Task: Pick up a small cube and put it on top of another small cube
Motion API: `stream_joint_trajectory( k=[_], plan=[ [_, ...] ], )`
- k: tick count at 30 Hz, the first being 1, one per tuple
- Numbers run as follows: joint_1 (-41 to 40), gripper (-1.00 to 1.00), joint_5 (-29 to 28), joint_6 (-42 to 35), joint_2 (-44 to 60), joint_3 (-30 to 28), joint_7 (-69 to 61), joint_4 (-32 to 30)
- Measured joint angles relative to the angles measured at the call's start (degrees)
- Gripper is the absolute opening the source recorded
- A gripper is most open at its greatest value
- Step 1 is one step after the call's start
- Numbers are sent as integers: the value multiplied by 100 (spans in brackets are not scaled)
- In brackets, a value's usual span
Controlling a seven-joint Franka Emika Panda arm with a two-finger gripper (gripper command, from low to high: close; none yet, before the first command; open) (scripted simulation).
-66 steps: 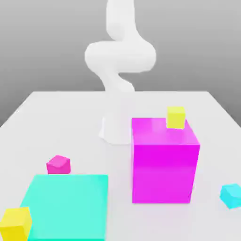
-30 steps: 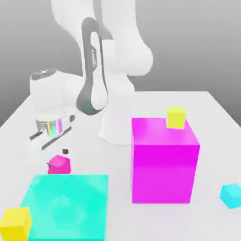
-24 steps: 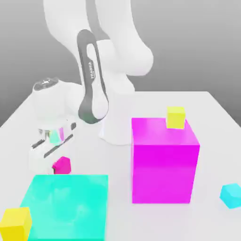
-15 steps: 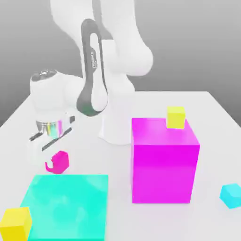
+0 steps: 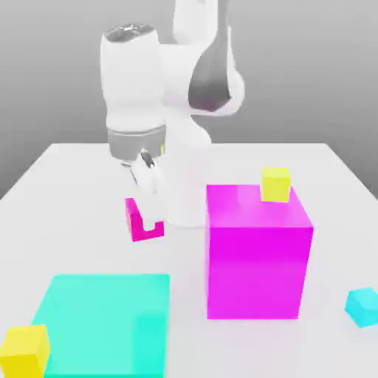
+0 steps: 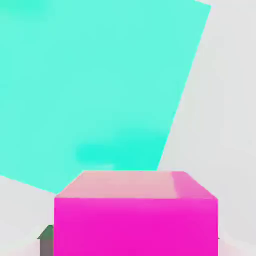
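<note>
Small cube (image 5: 142,221), plain magenta-pink, is off the table, clamped between the fingers of the white two-finger gripper (image 5: 148,210), so the pincer is closed on it. In the exterior view it hangs at about 8 o'clock from the picture centre, above the white tabletop (image 5: 74,192), just in front of the white arm's base column (image 5: 184,199). In the hand view the same cube (image 6: 136,215) sits close under the camera, with the flat turquoise square slab (image 6: 95,85) below and beyond it.

Outward from the cube, exterior view:
- flat turquoise slab (image 5: 103,321) lies on the table at 6 o'clock from the cube, apart from it.
- large glossy magenta block (image 5: 257,255) stands at 4 o'clock from the cube, near it, not touching.
- small yellow cube (image 5: 275,184) sits at the block's upper back edge, 3 o'clock from the held cube; on top or just behind, cannot tell.
- second small yellow cube (image 5: 23,351) is at the slab's 8 o'clock corner, touching or overlapping its edge.
- small cyan cube (image 5: 363,306) rests on the table at 4 o'clock of the magenta block, well apart.
</note>
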Motion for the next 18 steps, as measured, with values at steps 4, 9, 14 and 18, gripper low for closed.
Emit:
stream_joint_trajectory(
  k=[4, 9, 14, 18],
  plan=[
    [947, -100, 166, -980, -713, 239, -816, 278],
    [2184, -100, 339, -2175, -1557, 548, -1769, 621],
    [2513, -100, 557, -1486, -1428, 812, -2021, 53],
    [2519, 100, 583, -1369, -1392, 840, -2031, -27]
  ],
)
